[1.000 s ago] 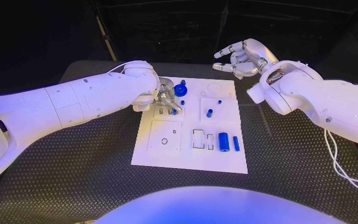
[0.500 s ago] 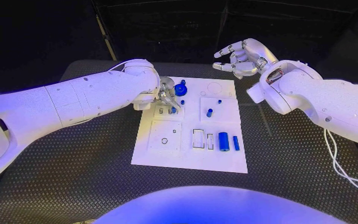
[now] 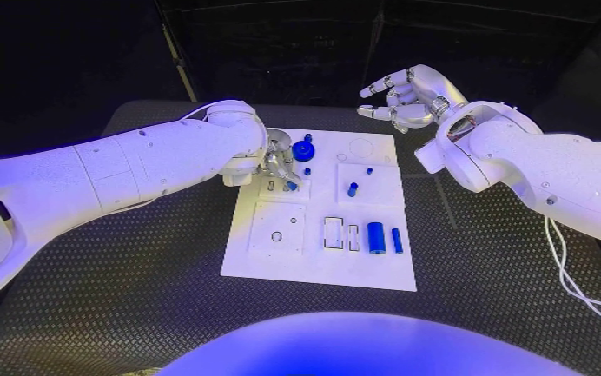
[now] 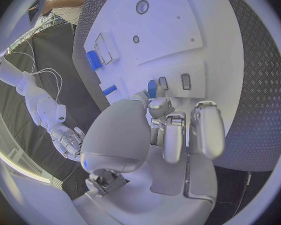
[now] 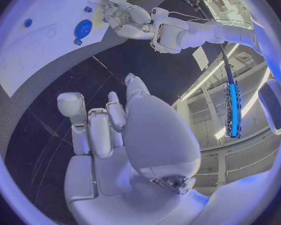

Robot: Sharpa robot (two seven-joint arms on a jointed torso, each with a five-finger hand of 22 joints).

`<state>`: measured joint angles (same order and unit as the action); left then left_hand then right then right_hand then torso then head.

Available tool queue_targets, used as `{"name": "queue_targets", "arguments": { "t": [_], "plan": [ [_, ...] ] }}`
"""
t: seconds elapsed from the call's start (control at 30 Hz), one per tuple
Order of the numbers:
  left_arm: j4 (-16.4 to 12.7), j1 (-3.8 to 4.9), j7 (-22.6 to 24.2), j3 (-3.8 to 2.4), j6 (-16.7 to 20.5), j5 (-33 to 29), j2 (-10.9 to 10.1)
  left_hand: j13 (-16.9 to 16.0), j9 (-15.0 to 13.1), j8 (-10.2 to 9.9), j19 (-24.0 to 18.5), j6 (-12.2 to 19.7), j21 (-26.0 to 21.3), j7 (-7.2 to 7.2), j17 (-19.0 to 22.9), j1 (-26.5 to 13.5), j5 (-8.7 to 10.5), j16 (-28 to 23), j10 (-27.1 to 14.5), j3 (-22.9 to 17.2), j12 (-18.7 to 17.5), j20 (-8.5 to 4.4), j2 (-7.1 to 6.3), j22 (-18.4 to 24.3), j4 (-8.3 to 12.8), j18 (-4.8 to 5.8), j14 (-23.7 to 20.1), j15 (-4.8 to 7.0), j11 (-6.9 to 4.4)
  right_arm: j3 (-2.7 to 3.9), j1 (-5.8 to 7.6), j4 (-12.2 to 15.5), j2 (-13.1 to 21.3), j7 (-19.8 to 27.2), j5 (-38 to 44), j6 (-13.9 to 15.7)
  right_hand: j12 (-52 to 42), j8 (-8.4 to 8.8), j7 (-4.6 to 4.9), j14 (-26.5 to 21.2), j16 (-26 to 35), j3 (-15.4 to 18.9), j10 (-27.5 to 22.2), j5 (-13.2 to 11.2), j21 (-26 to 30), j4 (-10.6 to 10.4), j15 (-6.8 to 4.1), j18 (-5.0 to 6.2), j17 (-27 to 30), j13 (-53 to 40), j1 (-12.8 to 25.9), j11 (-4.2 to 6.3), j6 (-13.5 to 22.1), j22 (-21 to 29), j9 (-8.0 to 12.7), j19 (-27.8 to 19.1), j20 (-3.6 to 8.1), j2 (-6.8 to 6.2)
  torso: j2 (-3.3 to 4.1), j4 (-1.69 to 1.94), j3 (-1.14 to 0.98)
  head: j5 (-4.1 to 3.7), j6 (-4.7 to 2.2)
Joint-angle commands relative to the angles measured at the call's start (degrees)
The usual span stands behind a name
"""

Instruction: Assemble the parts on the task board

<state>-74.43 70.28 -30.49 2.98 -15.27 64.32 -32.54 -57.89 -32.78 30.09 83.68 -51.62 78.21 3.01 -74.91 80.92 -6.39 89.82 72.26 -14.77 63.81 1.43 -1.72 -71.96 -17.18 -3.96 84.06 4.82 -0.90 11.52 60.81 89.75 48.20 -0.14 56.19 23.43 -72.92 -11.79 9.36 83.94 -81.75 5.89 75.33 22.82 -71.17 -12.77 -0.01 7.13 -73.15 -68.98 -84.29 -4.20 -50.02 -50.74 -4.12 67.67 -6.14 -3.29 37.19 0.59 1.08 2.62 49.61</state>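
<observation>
The white task board [image 3: 320, 263] lies mid-table. My left hand [image 3: 278, 163] hovers low over its upper left area, fingers curled, and pinches a small blue part [image 4: 152, 88] between thumb and finger beside two narrow slots [image 4: 185, 81]. A round blue part [image 3: 302, 152] sits just behind that hand. Small blue pegs [image 3: 352, 189] lie mid-board. A blue cylinder [image 3: 376, 238] and a thin blue bar [image 3: 396, 240] lie at the lower right. My right hand [image 3: 407, 98] is raised beyond the board's far right corner, fingers spread, holding nothing. The right wrist view shows the round blue part [image 5: 83, 28] and the left hand [image 5: 125, 20].
Black ribbed table [image 3: 138, 306] surrounds the board on all sides. A raised square plate with round holes marks the board's lower left, and a white rectangular frame [image 3: 333, 233] sits beside the cylinder. My left forearm [image 3: 138, 172] crosses the table's left half.
The left hand's fingers have settled very slightly lower over the small blue part. The right hand has stayed raised and spread.
</observation>
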Motion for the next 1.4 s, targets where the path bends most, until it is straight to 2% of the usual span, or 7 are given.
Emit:
{"name": "queue_targets", "arguments": {
  "t": [0.03,0.1,0.3,0.63,0.83,1.07,1.4],
  "plan": [
    [-0.63,0.0,0.0,0.0,1.97,-2.55,-0.53,-0.07,-0.98,1.0,0.3,-0.11,-0.25,0.17,-15.09,-2.55,-0.61,0.18,0.66,-14.9,0.08,0.14,-2.74,-0.34,9.65,0.25,5.94,-0.24,0.34,0.05,0.11,-0.02,-0.05,0.25,-0.11,-0.32,-0.05,-0.3,-0.24,2.41,0.35,0.24,0.25,0.25,0.25,0.15,-0.28,0.33,-0.08,-0.02,-0.18,0.15,0.08,0.02,0.07,0.06,0.14,0.47,-0.02,0.05,0.0,0.05,-0.08],
    [-1.07,0.0,0.11,0.0,3.07,-3.66,-0.97,-0.16,-1.66,1.53,0.34,-0.08,-0.27,0.45,-15.09,-4.02,-0.8,0.18,0.91,-18.19,0.24,0.28,-3.92,-0.46,10.58,0.31,5.94,-0.07,-0.01,0.05,0.11,-0.07,-0.05,0.26,-0.11,-0.32,-0.05,-0.3,-0.24,2.41,0.35,0.24,0.25,0.25,0.25,0.15,-0.28,0.33,-0.08,-0.02,-0.18,0.15,0.08,0.02,0.07,0.06,0.14,0.47,-0.04,0.09,-0.01,0.1,-0.04],
    [-3.1,-0.03,0.37,0.0,6.5,-6.47,-2.71,-0.36,-2.64,2.29,0.42,-0.02,-0.29,0.31,-15.09,-5.92,-1.44,0.18,1.32,-21.77,0.52,0.16,-5.26,-0.64,12.19,0.3,5.94,-0.16,-0.08,0.05,0.11,-0.19,0.02,0.32,-0.11,-0.28,-0.06,-0.31,-0.24,2.41,0.37,0.27,0.26,0.28,0.28,0.13,-0.28,0.34,-0.05,-0.03,-0.14,0.14,0.07,0.08,0.07,0.04,0.14,0.46,-0.03,0.07,-0.02,0.29,-0.02],
    [-7.2,-0.58,1.32,0.02,15.22,-7.92,-6.0,-0.75,-3.39,2.96,0.67,-0.26,0.04,0.23,-15.09,-7.07,-1.72,0.18,1.98,-23.98,1.0,0.07,-6.46,-1.27,13.59,0.4,5.94,-0.1,-0.27,0.05,0.11,-0.33,0.3,0.47,-0.25,-0.15,-0.04,-0.33,-0.24,2.42,0.36,0.32,0.25,0.32,0.27,0.09,-0.28,0.33,-0.1,0.0,-0.05,0.14,0.06,0.04,0.07,0.08,0.15,0.45,-0.11,0.17,-0.09,0.58,0.14],
    [-9.61,-1.89,2.47,0.04,22.24,-5.64,-8.03,-1.01,-3.66,3.23,0.85,-0.51,0.29,0.15,-15.09,-7.47,-1.77,0.18,2.44,-24.98,1.3,0.01,-7.04,-1.67,14.05,0.47,5.94,-0.04,-0.35,0.05,0.11,-0.39,0.57,0.54,-0.29,-0.07,-0.05,-0.35,-0.24,2.42,0.4,0.38,0.26,0.34,0.28,0.04,-0.28,0.32,-0.05,0.0,0.05,0.14,0.06,0.03,0.07,0.1,0.15,0.45,-0.24,0.4,-0.28,0.47,0.31],
    [-10.82,-4.19,3.98,0.05,29.23,-0.51,-9.15,-1.32,-3.82,3.4,0.98,-0.74,0.47,0.1,-15.09,-7.7,-1.77,0.18,2.83,-25.75,1.6,-0.05,-7.46,-1.97,14.32,0.53,5.94,0.03,-0.43,0.05,0.11,-0.4,0.87,0.62,-0.31,-0.06,-0.05,-0.35,-0.24,2.42,0.4,0.38,0.26,0.34,0.28,0.04,-0.28,0.32,-0.05,0.0,0.05,0.14,0.06,0.03,0.07,0.1,0.15,0.45,-0.38,0.67,-0.44,0.24,0.34],
    [-10.42,-6.55,4.12,0.04,33.96,2.41,-8.89,-1.58,-3.94,3.51,1.09,-0.91,0.59,0.05,-15.09,-7.91,-1.77,0.18,3.15,-26.38,1.86,-0.11,-7.79,-2.17,14.49,0.56,5.94,0.09,-0.48,0.05,0.11,-0.44,0.98,0.71,-0.32,-0.1,-0.05,-0.35,-0.24,2.42,0.4,0.38,0.26,0.34,0.28,0.04,-0.28,0.32,-0.05,0.0,0.05,0.14,0.06,0.03,0.07,0.1,0.15,0.45,-0.24,0.46,-0.35,0.24,0.28]
  ]
}}
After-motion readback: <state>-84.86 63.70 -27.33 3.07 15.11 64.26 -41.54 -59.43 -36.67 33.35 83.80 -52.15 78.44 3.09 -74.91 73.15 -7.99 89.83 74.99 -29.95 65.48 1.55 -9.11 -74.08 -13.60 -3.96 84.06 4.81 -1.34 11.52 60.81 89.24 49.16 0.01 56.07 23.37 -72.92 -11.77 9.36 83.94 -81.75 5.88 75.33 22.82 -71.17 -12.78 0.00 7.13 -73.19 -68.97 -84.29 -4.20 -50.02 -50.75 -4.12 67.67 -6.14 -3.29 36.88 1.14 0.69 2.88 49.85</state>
